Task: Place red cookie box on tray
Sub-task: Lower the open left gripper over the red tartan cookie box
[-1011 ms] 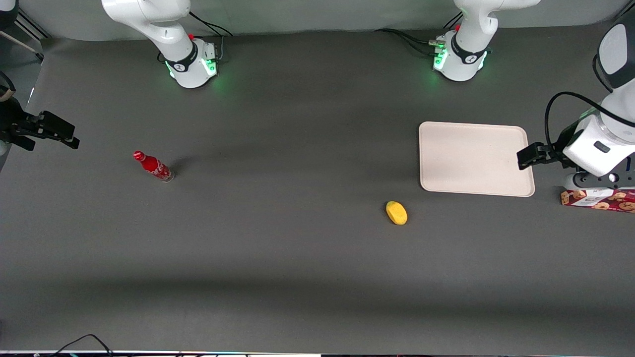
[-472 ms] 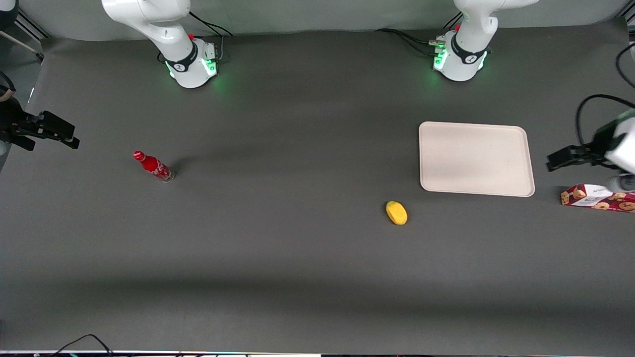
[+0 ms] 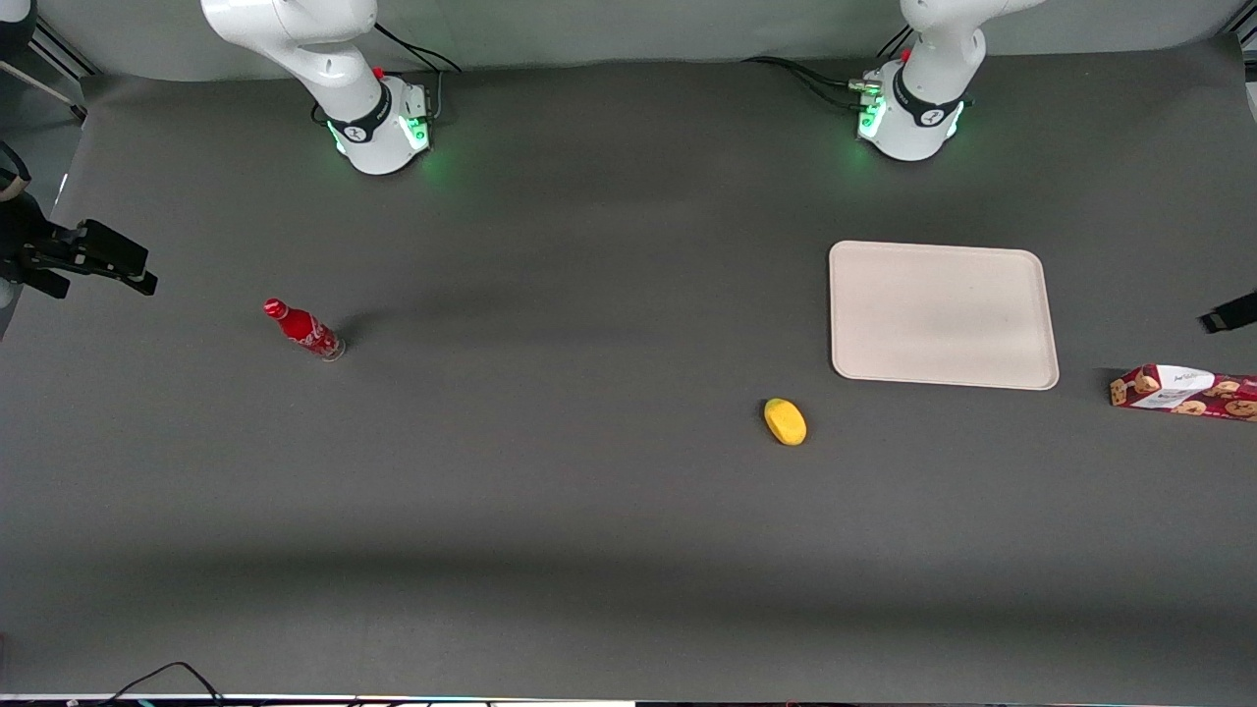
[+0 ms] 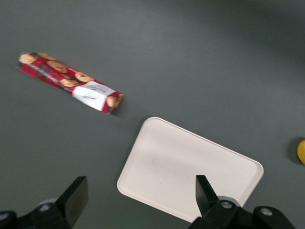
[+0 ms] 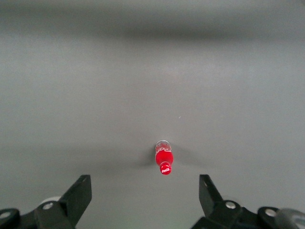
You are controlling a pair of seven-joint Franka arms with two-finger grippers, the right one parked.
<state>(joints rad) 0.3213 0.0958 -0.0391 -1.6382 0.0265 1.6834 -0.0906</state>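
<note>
Dark grey matting is covering the whole table (image 3: 589, 511), and we're seeing a pale wall strip running along the edge where the arm bases are sitting. From the front we're looking at the tray (image 3: 943, 314) lying flat toward the working arm's end, with the red cookie box (image 3: 1183, 392) resting on the table just beside it, apart from it and half cut off by the frame edge. A yellow lemon-like thing (image 3: 785, 421) is sitting nearer the front camera than the tray, and a red soda bottle (image 3: 302, 329) is standing toward the parked arm's end. The wrist camera is giving us the full box, label patch facing the tray corner. The pincer (image 4: 140, 200) is hanging wide open above the tray edge, holding nothing.
</note>
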